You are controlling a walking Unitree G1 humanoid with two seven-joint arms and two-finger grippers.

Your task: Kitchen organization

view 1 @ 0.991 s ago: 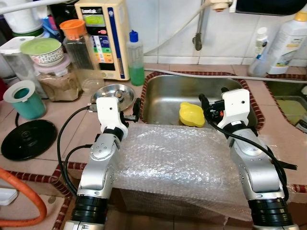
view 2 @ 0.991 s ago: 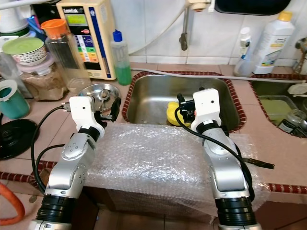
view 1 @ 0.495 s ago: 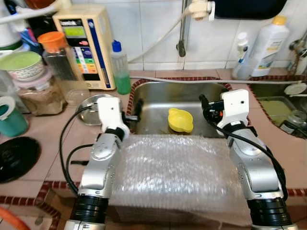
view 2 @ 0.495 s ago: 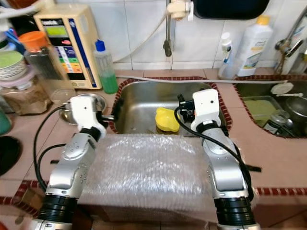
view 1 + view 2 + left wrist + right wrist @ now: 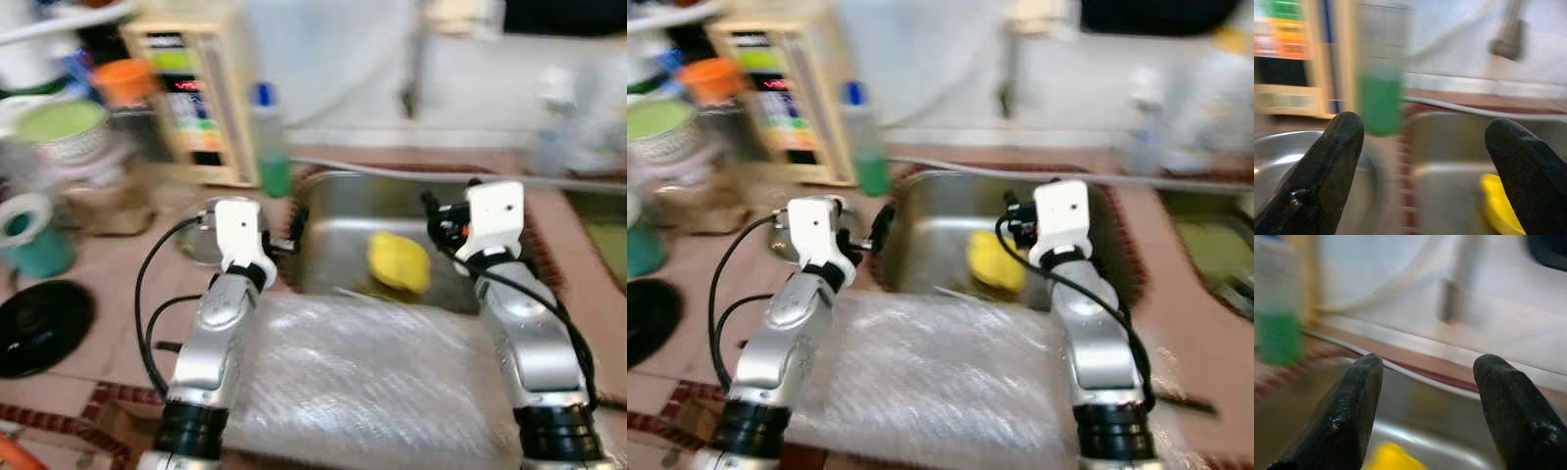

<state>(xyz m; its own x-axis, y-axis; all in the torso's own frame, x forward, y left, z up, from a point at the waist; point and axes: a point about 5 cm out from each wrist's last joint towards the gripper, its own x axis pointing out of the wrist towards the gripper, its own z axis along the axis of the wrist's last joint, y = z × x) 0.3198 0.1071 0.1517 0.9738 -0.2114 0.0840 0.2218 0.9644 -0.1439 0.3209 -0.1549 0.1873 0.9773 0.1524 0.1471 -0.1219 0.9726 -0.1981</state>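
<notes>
A yellow bowl (image 5: 399,262) lies in the steel sink (image 5: 338,211). My left gripper (image 5: 294,221) hovers open over the sink's left rim, between a small steel dish (image 5: 199,245) and the basin. In the left wrist view its fingertips (image 5: 1339,142) stand wide apart, with the yellow bowl (image 5: 1498,210) low beside one finger. My right gripper (image 5: 447,199) is open above the right part of the sink, just right of the bowl. The bowl (image 5: 1388,458) lies below its spread fingers (image 5: 1359,387) in the right wrist view. All views are blurred.
A sheet of bubble wrap (image 5: 362,382) covers the counter edge between my arms. At the back left stand a green soap bottle (image 5: 269,137), a cream water appliance (image 5: 191,98), jars and a teal cup (image 5: 34,230). A black lid (image 5: 39,328) lies on the left counter.
The whole picture has shifted and blurred, so the camera is moving. Both grippers keep the same open pose over the sink. The yellow bowl has not moved.
</notes>
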